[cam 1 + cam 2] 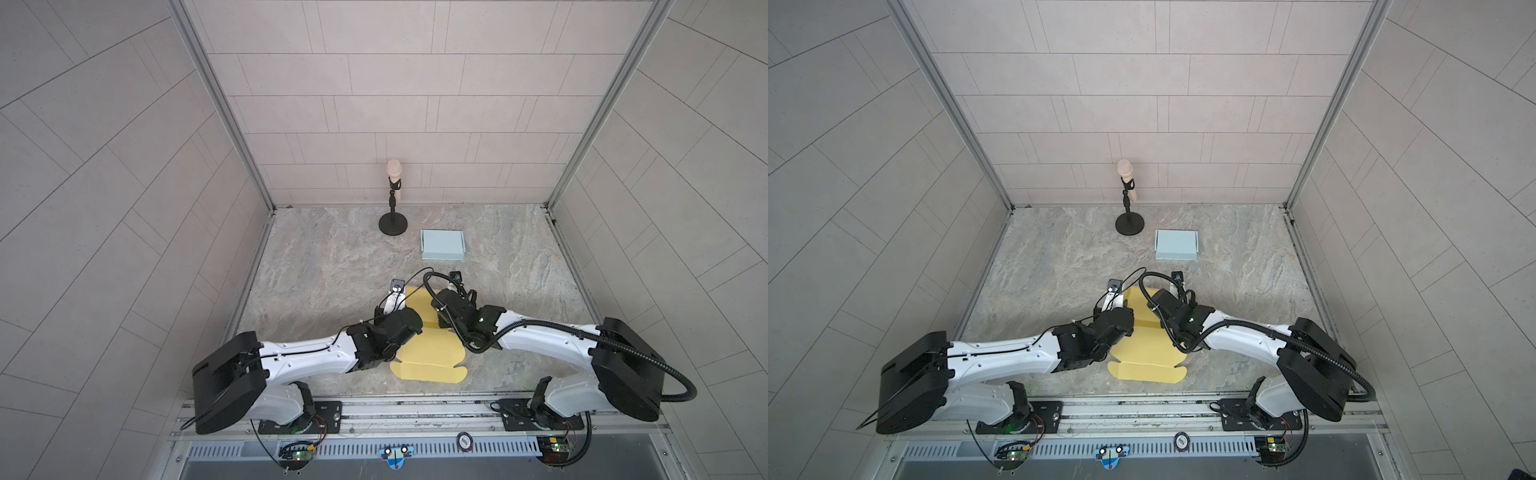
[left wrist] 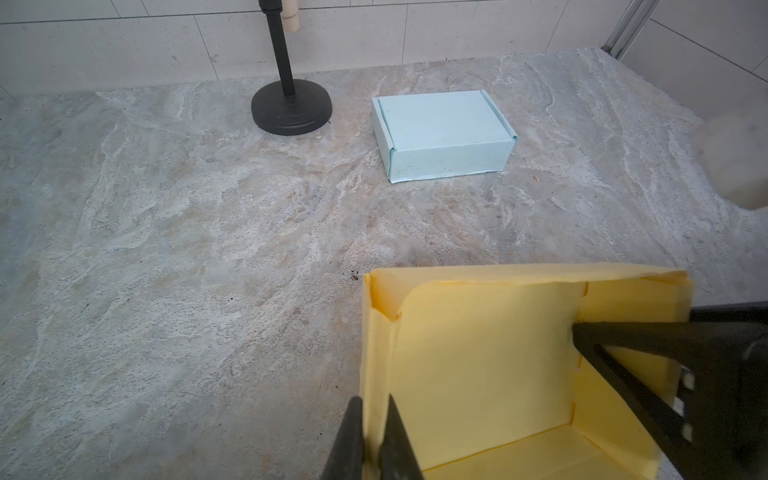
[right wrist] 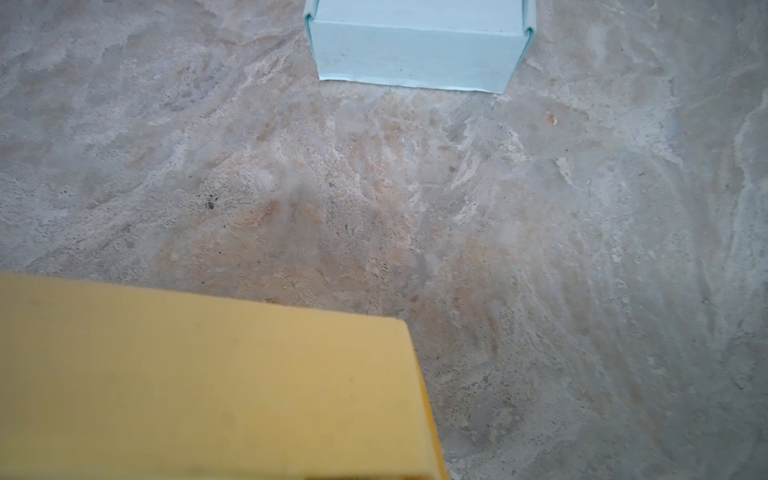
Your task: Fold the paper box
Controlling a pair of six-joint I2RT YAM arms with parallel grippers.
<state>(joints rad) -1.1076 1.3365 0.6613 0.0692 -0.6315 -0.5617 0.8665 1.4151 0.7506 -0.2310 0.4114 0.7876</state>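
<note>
Yellow paper box [image 1: 428, 353]: part-folded, front-centre of bench [image 1: 332, 266], between both arms. Far wall and L side wall upright, lid panel flat toward front edge. L hand [image 2: 372, 415] clamped tight on L wall. R hand [image 2: 631, 332]: one finger inside R wall, finger gap not discernible. Bench open beyond far wall up to light-blue box [image 1: 442, 245] and mic stand [image 1: 392, 224].

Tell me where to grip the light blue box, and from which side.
Probably from straight above, pinching the light blue box across its shorter span, near and far walls. It lies flat and closed, offering no rim, and the microphone stand sits by its far left corner.
</note>
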